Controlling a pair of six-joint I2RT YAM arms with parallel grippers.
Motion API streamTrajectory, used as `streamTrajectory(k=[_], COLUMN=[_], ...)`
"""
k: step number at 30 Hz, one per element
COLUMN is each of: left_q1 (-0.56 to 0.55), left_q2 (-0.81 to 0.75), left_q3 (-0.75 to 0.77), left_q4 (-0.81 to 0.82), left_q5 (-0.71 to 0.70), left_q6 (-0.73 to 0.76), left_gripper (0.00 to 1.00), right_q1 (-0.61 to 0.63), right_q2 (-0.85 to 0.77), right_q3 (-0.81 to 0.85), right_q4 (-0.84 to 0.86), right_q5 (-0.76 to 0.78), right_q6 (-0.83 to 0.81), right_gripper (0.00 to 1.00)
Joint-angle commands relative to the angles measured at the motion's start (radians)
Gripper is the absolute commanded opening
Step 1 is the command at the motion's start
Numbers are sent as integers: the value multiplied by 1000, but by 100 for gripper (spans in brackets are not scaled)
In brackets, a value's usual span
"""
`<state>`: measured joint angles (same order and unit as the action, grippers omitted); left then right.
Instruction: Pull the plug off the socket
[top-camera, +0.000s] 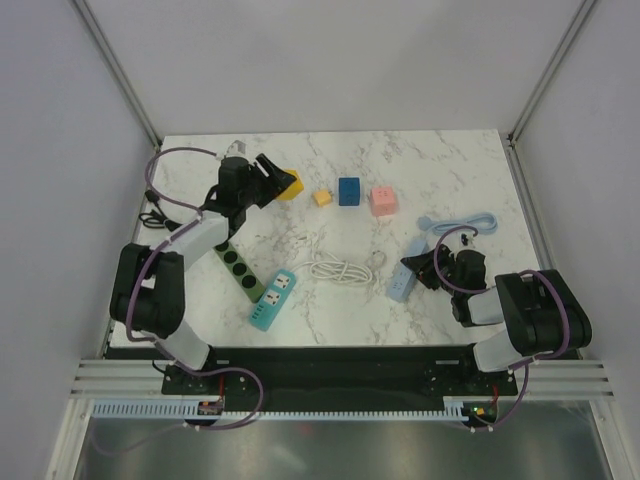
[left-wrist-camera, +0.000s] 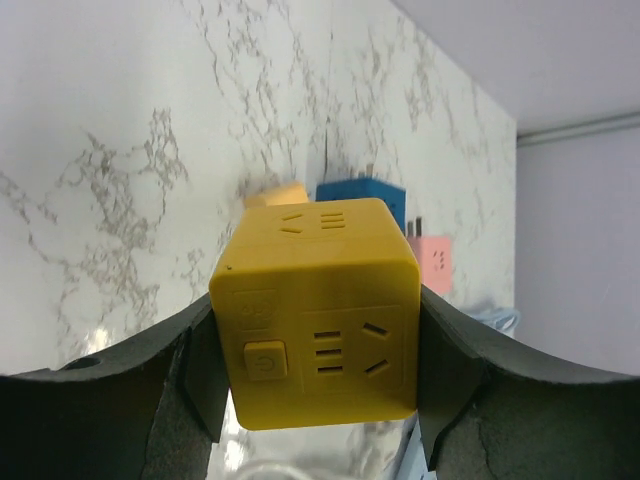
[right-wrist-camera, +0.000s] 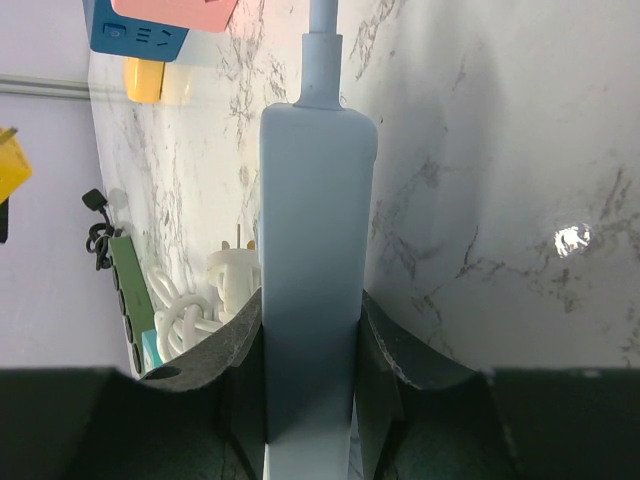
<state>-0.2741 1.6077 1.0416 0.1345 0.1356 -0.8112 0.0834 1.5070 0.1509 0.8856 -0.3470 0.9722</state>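
My left gripper (top-camera: 272, 176) is shut on a yellow cube socket (top-camera: 291, 183) at the back left. In the left wrist view the cube (left-wrist-camera: 315, 310) sits between both fingers, its outlets empty. My right gripper (top-camera: 416, 270) is shut on the middle of a light blue power strip (top-camera: 400, 286), also seen in the right wrist view (right-wrist-camera: 315, 250). A white plug (right-wrist-camera: 232, 272) with bare prongs lies loose on the table just left of that strip, on its coiled white cable (top-camera: 338, 268).
A small yellow cube (top-camera: 322, 197), a blue cube (top-camera: 348, 191) and a pink cube (top-camera: 383, 200) stand in a row at the back. A green power strip (top-camera: 235, 262) and a teal strip (top-camera: 272, 300) lie front left. A black cable (top-camera: 151, 216) lies at the left edge.
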Motion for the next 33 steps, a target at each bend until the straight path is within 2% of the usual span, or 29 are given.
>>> streamTrajectory(k=[1,5,9,13,16,19,21,25,30,31,32,33], left_q1=[27,27,19,19,19,18,18,16,12,12,12,12], left_q2=[107,213,276,316,350,397,426,425,405,393,387,380], left_q3=[-12,-3,46,35,15,18,21,15,6,0,-6,-8], left_q4=[317,477,496,479,473,478,513,516,453,450,444,423], left_q5=[30,7,-31,-70,-94,-85,-64,-73,-77,-77,-74,-70], left_q6=[-199,-264,-252,-293,-345,-374,-382,-356,-332,-326,-321,-316], left_gripper=[2,2,4,10,23,26,32,54,69,78,79,93], right_q1=[-1,-1,-2,-2,-1,-1,-2,-1,-1,-1,-1,-1], right_q2=[7,10,13,24,28,30,33,38,39,39,41,39], right_q3=[-7,-10,-8,-7,-7,-7,-7,-7,-5,-5,-5,-5], right_q4=[73,81,85,98,102,101,104,113,115,115,116,115], right_q5=[0,-4,-9,-14,-17,-17,-20,-26,-26,-26,-26,-26], right_q6=[-49,-49,-49,-46,-43,-43,-44,-43,-43,-41,-41,-41], right_gripper=[0,0,0,0,0,0,0,0,0,0,0,0])
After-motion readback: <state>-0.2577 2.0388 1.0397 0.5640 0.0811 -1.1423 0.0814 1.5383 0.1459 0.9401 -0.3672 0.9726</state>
